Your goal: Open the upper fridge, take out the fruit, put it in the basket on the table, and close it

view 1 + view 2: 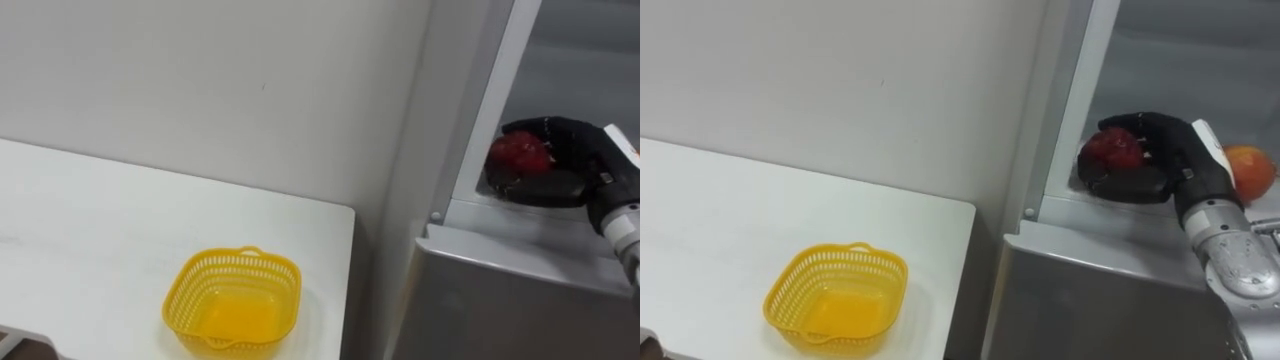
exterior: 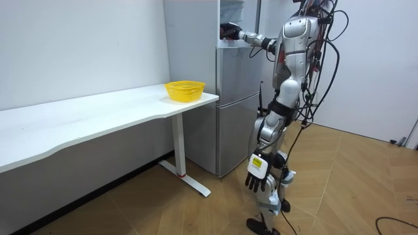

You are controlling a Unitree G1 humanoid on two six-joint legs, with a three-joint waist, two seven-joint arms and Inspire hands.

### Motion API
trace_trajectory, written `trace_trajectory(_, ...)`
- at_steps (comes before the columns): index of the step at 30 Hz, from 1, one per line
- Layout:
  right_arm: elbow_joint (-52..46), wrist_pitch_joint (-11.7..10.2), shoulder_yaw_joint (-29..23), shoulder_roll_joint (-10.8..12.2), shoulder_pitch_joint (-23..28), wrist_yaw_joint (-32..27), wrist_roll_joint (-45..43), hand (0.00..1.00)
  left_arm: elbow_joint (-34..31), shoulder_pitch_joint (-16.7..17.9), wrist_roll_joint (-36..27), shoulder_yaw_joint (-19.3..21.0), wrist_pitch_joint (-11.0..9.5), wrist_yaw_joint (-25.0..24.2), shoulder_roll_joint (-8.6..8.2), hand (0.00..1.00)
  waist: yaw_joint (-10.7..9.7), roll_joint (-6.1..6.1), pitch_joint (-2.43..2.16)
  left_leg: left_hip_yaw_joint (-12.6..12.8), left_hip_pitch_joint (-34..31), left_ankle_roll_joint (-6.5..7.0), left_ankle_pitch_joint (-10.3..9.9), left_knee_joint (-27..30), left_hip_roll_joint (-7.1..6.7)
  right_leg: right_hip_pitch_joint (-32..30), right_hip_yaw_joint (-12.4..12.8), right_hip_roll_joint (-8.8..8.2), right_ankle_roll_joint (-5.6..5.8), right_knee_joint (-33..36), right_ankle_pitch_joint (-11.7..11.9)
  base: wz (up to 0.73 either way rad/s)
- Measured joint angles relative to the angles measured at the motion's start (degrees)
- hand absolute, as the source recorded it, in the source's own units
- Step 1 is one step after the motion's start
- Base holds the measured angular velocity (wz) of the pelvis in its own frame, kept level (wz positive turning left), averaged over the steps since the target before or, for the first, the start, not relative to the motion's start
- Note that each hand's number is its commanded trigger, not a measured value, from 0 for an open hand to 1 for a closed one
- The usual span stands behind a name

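My right hand (image 1: 1150,155) reaches into the open upper fridge compartment (image 1: 1200,70), its dark fingers curled round a red fruit (image 1: 1112,152) near the compartment's front left corner. The same hand (image 1: 555,160) and red fruit (image 1: 518,153) show in the left eye view. An orange fruit (image 1: 1250,172) rests on the fridge shelf just right of the wrist. In the room view I stand before the fridge (image 2: 235,104) with the right arm stretched to its top, and my left hand (image 2: 256,175) hangs at my side with relaxed fingers.
An empty yellow basket (image 1: 233,303) sits near the right end of the white table (image 1: 90,230), left of the fridge. The lower fridge door (image 1: 1090,300) is closed beneath the open compartment. A white wall (image 1: 220,90) stands behind the table.
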Motion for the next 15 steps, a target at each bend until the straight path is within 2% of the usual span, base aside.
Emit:
trace_trajectory(11, 0.0, 0.1, 0.1, -0.1, -0.3, -0.1, 0.4, 1.0, 0.0, -0.3, -1.0, -1.2, 0.2, 0.1, 0.15, 0.0, 0.0, 0.22, -0.07, 0.0, -0.3, 0.01, 0.0, 0.0, 0.02, -0.7, 0.0, -0.08, 0.0, 0.8, 0.0, 0.0)
trace_trajectory(15, 0.0, 0.1, 0.1, -0.1, -0.3, -0.4, 0.5, 1.0, -0.1, -0.5, -1.0, -1.2, 0.1, 0.1, 0.14, 0.0, 0.1, -0.05, -0.25, 0.0, -0.3, 0.01, 0.0, 0.1, 0.03, -0.8, 0.0, -0.08, 0.0, 0.8, 0.0, 0.0)
